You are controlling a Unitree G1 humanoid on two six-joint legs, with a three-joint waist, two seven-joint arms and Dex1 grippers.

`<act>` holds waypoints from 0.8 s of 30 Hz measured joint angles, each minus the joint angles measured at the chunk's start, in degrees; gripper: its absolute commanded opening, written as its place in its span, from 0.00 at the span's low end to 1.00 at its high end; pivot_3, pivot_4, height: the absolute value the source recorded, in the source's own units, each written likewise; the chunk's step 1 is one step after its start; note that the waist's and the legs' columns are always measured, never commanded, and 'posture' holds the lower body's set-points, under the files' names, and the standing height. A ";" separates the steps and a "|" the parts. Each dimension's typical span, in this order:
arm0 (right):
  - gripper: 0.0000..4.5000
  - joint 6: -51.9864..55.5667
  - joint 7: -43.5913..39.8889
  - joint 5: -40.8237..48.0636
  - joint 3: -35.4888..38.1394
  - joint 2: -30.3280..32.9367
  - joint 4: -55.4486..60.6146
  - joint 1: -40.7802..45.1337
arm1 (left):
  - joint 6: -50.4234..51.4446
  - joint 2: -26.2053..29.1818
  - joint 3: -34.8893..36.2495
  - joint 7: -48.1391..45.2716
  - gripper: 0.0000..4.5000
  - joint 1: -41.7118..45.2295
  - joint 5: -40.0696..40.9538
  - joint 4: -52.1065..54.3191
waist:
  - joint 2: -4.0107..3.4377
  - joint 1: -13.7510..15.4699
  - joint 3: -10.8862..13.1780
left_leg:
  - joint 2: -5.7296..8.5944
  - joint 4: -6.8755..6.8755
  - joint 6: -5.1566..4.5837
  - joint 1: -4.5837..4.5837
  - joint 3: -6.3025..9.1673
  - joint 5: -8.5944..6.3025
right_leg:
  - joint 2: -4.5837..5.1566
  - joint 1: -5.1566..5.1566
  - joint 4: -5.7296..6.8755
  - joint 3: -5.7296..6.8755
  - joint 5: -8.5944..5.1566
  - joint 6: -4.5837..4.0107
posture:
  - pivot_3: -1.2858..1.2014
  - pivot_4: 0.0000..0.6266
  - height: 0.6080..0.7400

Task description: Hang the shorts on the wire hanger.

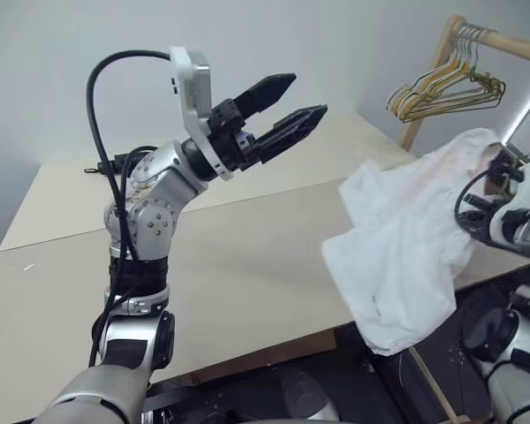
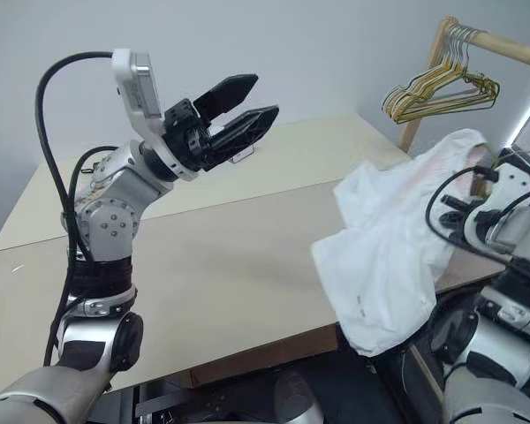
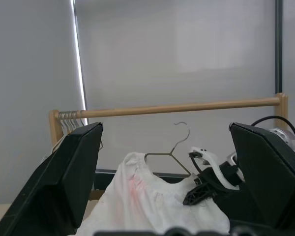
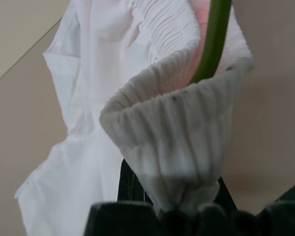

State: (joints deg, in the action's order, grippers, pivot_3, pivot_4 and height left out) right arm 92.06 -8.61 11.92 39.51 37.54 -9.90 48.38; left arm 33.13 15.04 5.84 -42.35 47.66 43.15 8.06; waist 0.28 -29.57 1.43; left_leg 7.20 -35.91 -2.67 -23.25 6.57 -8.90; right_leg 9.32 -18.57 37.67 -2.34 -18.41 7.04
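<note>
Head views: left gripper (image 1: 287, 108) is raised above the beige table (image 1: 247, 256), its 2 black fingers spread apart with nothing between them, pointing toward the robot's right. The shorts (image 1: 406, 247) hang in the air at the table's right edge, bunched at the top by the right gripper (image 2: 477, 199), lower part drooping past the table edge. A bunch of coloured hangers (image 1: 446, 88) hangs on a wooden rail (image 1: 503, 42) behind.

Left wrist view: the wire hanger (image 3: 173, 153) stands with its hook up, its shoulders inside the top of the shorts, below the wooden rail.

Right wrist view: fingers are clamped shut on the gathered, ribbed waistband of the shorts; a green hanger wire passes through the waistband loop.
</note>
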 measured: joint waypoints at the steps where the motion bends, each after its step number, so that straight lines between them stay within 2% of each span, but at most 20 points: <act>1: 0.00 0.00 1.44 -0.50 0.67 0.72 -1.61 1.70 | 0.08 0.03 -0.04 0.21 0.99 0.02 0.09 0.38 | 0.00 0.04 0.00 | 0.00 0.00 -0.05 0.08 -0.02 -0.03 | 0.01 0.17 -0.10 0.01 0.00 0.00 | 0.31 0.00 1.00; 8: 0.00 -2.12 8.31 -6.46 0.00 8.94 -17.08 12.97 | 0.41 0.05 -0.46 0.76 0.99 -0.44 0.23 2.36 | 0.00 0.27 0.00 | 0.09 -0.09 -0.35 0.08 -0.24 -0.23 | 0.12 0.44 -0.65 -0.02 0.11 -0.13 | 0.31 0.00 1.00; 16: 0.00 -18.32 15.58 -7.21 1.95 18.52 -44.04 27.02 | 0.07 0.39 -1.61 0.18 0.99 -0.82 -0.22 2.43 | 0.05 0.13 0.09 | 0.08 -0.06 -0.42 0.11 -0.42 -0.30 | 0.13 0.63 -0.92 0.00 0.11 -0.12 | 0.32 0.00 1.00; 24: 0.00 -31.80 20.06 -3.76 3.21 24.95 -60.20 30.73 | 0.02 1.76 -1.64 -0.13 0.99 -1.54 -0.21 2.72 | 0.19 0.24 0.48 | 0.04 -0.02 -0.12 0.47 -0.45 -0.74 | 0.07 1.53 -1.81 0.18 0.08 0.24 | 0.32 0.01 1.00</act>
State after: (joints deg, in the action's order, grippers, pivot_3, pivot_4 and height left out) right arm 60.27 11.45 8.16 42.73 62.49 -70.10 79.11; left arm 33.14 16.81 4.20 -42.48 46.13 42.94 10.78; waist 0.47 -29.33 1.91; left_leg 7.24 -35.93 -2.79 -22.77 6.12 -9.64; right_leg 9.39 -17.03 35.86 -2.15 -18.33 7.28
